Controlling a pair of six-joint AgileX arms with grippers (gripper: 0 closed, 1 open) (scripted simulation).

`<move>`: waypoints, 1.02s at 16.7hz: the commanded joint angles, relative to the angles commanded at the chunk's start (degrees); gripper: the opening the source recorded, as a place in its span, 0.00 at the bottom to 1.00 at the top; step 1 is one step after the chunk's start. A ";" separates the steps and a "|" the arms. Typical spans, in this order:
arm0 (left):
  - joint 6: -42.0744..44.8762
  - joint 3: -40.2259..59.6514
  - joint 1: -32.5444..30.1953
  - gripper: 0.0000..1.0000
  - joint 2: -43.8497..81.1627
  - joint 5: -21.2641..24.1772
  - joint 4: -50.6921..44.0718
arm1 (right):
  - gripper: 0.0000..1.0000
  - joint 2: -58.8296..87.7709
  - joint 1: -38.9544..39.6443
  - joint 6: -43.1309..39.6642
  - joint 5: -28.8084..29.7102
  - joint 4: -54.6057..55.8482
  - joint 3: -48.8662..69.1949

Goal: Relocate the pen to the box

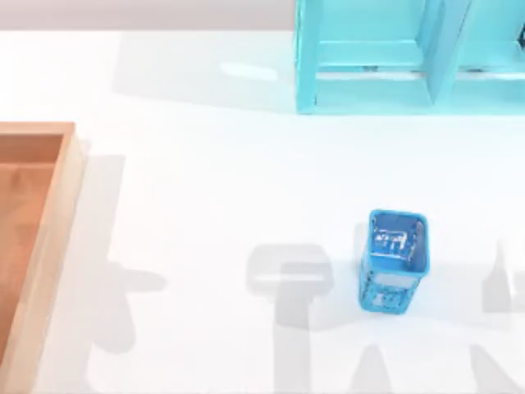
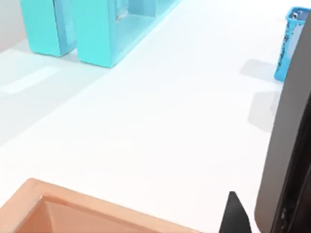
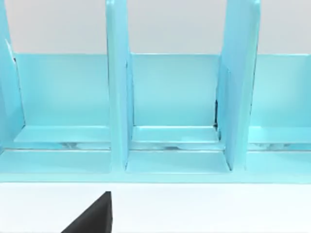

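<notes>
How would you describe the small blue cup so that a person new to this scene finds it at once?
Start from the big cyan shelf unit at the table's far right edge. Come toward the near edge over bare white table to the blue cup, standing alone. It is the one small, dark blue mesh thing; the wooden box lies far left.

Left wrist view. White worktop [image 2: 160,121] with a corner of the wooden box [image 2: 73,206] nearest the camera, a cyan shelf unit [image 2: 92,29] at the far edge, and a blue mesh cup [image 2: 290,43] standing well apart. A dark finger [image 2: 235,216] of the left gripper enters beside the arm's dark body.
</notes>
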 joint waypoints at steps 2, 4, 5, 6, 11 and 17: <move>0.07 0.00 0.00 0.00 0.02 0.02 -0.08 | 1.00 0.00 0.00 0.00 0.00 0.00 0.00; 0.07 0.00 0.00 0.00 0.02 0.02 -0.08 | 1.00 0.00 0.00 0.00 0.00 0.00 0.00; 0.07 0.00 0.00 0.00 0.02 0.02 -0.08 | 1.00 0.00 0.00 0.00 0.00 0.00 0.00; 0.07 0.00 0.00 0.00 0.02 0.02 -0.08 | 1.00 0.00 0.00 0.00 0.00 0.00 0.00; 0.07 0.00 0.00 0.38 0.02 0.02 -0.08 | 1.00 0.00 0.00 0.00 0.00 0.00 0.00; 0.07 0.00 0.00 0.83 0.02 0.02 -0.08 | 1.00 0.00 0.00 0.00 0.00 0.00 0.00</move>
